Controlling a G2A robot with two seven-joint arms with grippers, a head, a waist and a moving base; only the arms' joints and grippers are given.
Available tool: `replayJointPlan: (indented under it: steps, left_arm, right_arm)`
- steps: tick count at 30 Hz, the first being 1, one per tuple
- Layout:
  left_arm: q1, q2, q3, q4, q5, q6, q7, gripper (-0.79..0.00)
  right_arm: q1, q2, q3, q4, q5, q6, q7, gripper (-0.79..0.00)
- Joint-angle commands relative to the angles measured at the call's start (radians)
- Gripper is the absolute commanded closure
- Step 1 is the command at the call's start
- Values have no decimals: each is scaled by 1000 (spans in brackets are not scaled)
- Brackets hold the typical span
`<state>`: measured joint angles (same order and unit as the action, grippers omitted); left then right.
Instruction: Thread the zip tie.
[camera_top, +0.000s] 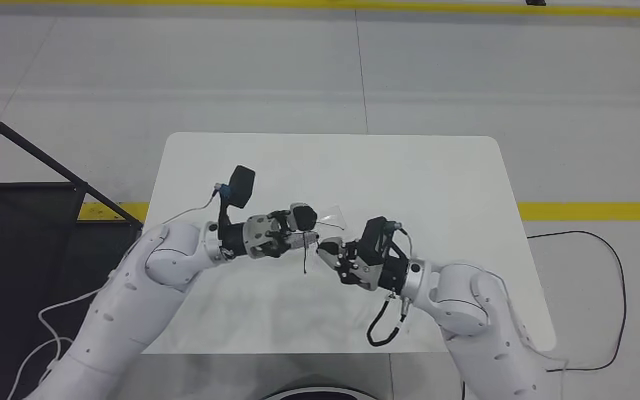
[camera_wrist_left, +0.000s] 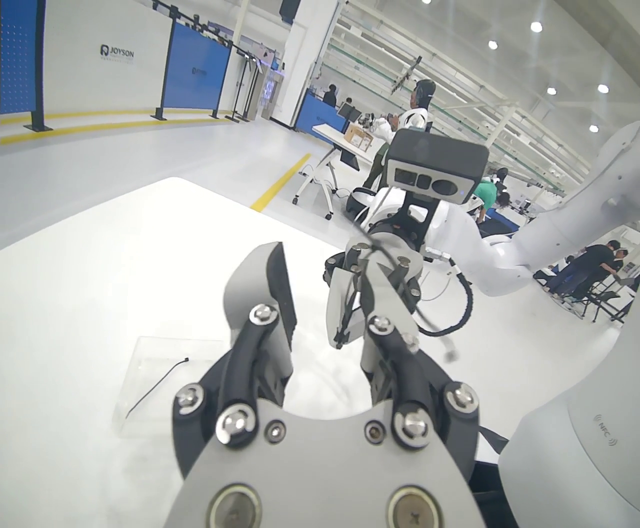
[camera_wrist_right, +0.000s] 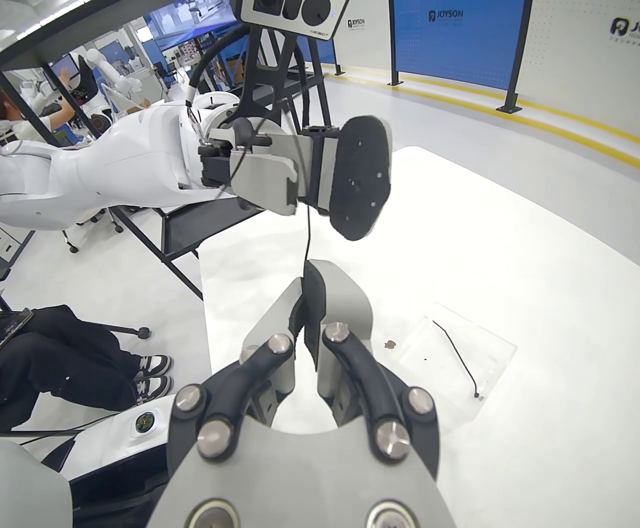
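Pinching a thin black zip tie (camera_wrist_right: 307, 235) between fingers pressed tightly together, your right end effector (camera_wrist_right: 307, 280) hangs above the white tabletop (camera_top: 430, 180), tip to tip with the other arm. From those closed fingertips the free length of the zip tie runs straight out toward your left end effector (camera_wrist_left: 322, 280) and crosses in front of its grey body. You cannot tell from these views whether it actually touches that end effector. Your left end effector stands apart, with its black-padded fingers (camera_wrist_left: 277, 295) spread wide and nothing between them. The right end effector's closed tip sits just ahead of that gap, close to the finger on its right side. In the top view you see the two end effectors meeting over the middle of the tabletop, nearly touching. A short black strand of the tie drops down just beside the left fingertips. Just beyond both end effectors, on the side away from the robot, a clear plastic sheet (camera_wrist_right: 492, 350) lies flat on the tabletop. A second zip tie (camera_wrist_right: 456, 357) lies loose on that sheet, gently curved, with its small head at one end, well apart from either set of fingers. A small brown speck (camera_wrist_right: 389, 344) rests on the tabletop just beside the sheet's edge, on the side nearer your right end effector.
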<state>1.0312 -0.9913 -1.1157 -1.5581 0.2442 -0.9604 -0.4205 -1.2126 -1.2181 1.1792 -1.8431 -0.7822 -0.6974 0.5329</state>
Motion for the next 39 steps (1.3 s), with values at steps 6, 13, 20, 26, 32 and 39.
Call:
replayJointPlan:
  steps: [6,13,20,26,32,39]
  left_arm:
    - [-4,11,-25,25,-77,7,-61,-785]
    - [9,31,-60,66,-259,-12,-139,-785]
    - [-1,41,-48,66,-395,42,-250,-785]
    - [-1,41,-48,66,-395,42,-250,-785]
    - [15,40,-23,31,-473,83,-287,-770]
    - [0,41,-21,54,-574,109,-346,-551]
  right_arm:
    - [7,10,19,16,45,-49,-3,0]
    - [69,26,11,78,180,-150,126,0]
    - [118,35,-6,106,252,-158,221,0]
    - [118,35,-6,106,252,-158,221,0]
    - [119,33,-25,114,220,-67,176,0]
    - [174,37,-63,173,287,-75,245,0]
